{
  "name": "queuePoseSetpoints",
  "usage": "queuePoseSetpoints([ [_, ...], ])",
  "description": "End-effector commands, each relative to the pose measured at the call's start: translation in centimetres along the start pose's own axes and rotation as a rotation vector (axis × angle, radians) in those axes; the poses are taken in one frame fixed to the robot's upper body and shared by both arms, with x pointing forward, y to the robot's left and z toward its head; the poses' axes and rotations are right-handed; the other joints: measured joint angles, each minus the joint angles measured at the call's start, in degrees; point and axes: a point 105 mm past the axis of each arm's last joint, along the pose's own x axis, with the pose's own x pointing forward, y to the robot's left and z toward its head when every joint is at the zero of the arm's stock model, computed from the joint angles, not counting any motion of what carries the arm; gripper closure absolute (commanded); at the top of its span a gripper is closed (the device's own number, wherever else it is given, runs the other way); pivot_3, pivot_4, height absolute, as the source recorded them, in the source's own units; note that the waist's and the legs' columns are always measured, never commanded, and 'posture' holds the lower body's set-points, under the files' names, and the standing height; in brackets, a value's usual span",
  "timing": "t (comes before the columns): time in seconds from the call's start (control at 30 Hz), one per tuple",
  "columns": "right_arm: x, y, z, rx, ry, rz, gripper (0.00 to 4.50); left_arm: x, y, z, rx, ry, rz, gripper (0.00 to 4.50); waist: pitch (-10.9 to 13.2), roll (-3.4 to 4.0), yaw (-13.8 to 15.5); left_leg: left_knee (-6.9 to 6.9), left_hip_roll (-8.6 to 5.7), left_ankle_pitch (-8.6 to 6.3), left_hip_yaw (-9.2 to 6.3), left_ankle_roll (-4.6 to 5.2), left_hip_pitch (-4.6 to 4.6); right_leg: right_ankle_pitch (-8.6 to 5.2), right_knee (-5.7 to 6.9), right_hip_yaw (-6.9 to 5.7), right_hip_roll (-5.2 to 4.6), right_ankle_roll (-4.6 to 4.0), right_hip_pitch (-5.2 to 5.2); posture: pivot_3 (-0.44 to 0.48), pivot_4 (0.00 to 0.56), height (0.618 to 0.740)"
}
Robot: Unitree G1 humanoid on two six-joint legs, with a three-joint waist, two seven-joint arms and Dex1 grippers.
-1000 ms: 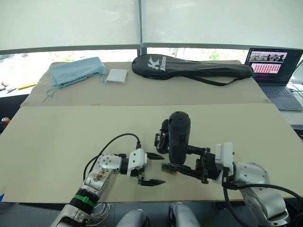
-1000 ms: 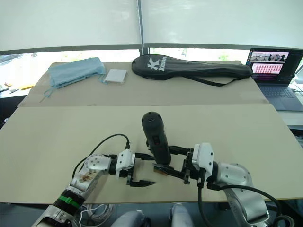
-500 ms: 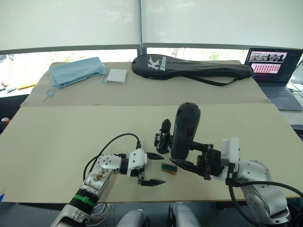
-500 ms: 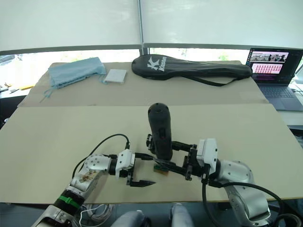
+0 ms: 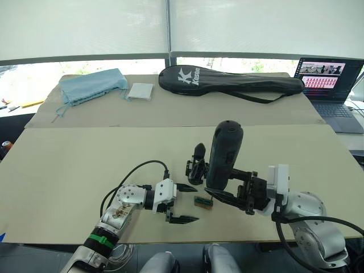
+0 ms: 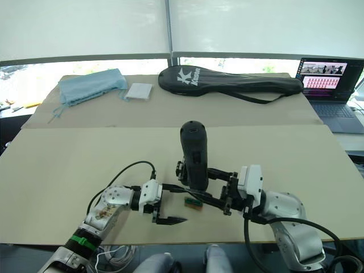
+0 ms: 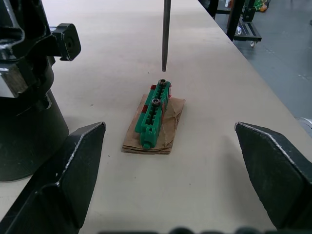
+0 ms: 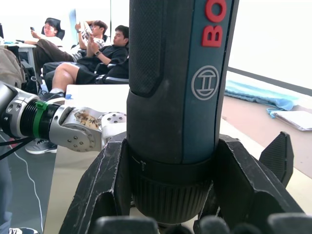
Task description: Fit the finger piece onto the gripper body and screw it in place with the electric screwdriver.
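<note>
Electric screwdriver [image 5: 223, 154], gripped upright in the right claw [image 5: 227, 193] near the desk's [image 5: 68, 165] front edge, hangs bit-down above the green screw holder [image 7: 154, 115], while the left claw [image 5: 185, 203] gapes empty alongside.

- Thick black electric screwdriver [image 8: 178, 97]: matt plastic shell, finely textured grip panel, smoother dark teal strip with red lettering.
- Thin grey metal bit [image 7: 165, 34]: smooth, dull sheen.
- Small green plastic block [image 7: 153, 116]: glossy, ribbed, with small metal screw heads on top.
- Scrap of brown paper [image 7: 170, 134]: creased, matt, under the green block.
- Pale beige table top [image 5: 74, 165]: smooth, matt.
- Light blue cloth [image 5: 91, 85]: soft, crumpled.
- Long black racket bag [image 5: 227, 79]: fabric, faint sheen.
</note>
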Motion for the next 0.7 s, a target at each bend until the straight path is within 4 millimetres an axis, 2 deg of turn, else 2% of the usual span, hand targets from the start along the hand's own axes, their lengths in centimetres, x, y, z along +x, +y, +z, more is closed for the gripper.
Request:
queuePoseSetpoints([
  [0.03, 0.30, 0.27, 1.12, -0.053, -0.042, 0.018, 2.57, 0.09, -0.61, -1.11, -0.043, 0.029, -0.011, 0.00, 0.00, 0.00, 0.01, 0.00, 0.00, 0.00, 0.00, 0.00, 0.00, 0.00, 0.00, -0.01, 0.00, 0.00, 0.00, 0.000, 0.150, 0.740],
  [0.7, 0.14, 0.26, 1.09, -0.065, -0.038, 0.015, 2.57, 0.07, -0.77, -1.23, -0.045, 0.029, -0.017, 0.00, 0.00, 0.00, -0.01, 0.00, 0.00, 0.00, 0.00, 0.00, 0.00, 0.00, 0.00, -0.01, 0.00, 0.00, 0.00, 0.000, 0.150, 0.740],
])
